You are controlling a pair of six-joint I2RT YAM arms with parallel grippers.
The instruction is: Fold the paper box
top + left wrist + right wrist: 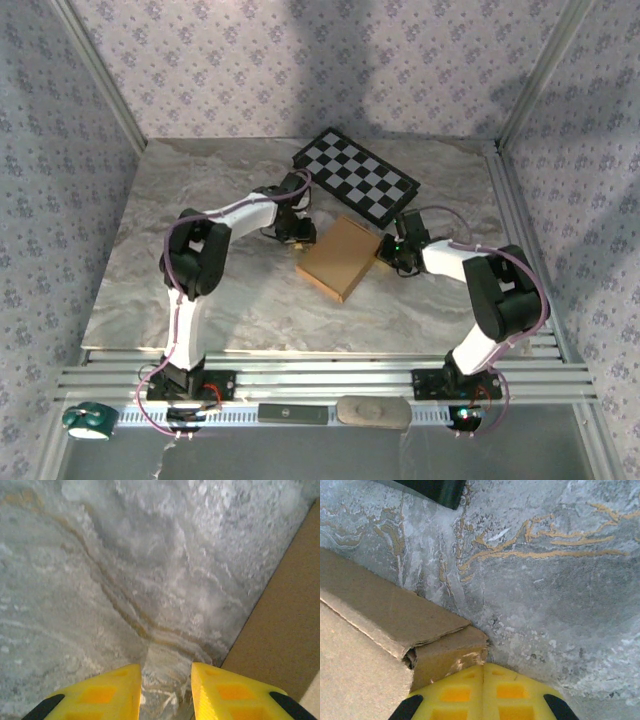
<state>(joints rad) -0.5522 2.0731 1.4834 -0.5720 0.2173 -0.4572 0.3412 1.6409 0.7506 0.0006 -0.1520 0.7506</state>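
The paper box [338, 258] lies mid-table as a closed, flat tan-brown rectangle. My left gripper [297, 232] hovers low just off its far-left corner. In the left wrist view the yellow fingers [107, 690] stand open around bare marble, gripper centre [166, 682], with the box's top [290, 630] at the right edge. My right gripper [392, 252] sits at the box's right corner. In the right wrist view it [483, 672] is shut with nothing between the fingers, its tips touching the box's frayed corner flap [451, 652].
A black-and-white checkered board [355, 175] lies just behind the box; its dark edge [435, 490] shows near my right gripper. On the front rail rest a green tape roll [88, 420], a black bar [293, 413] and a grey oval pad [372, 411]. Patterned walls enclose the table.
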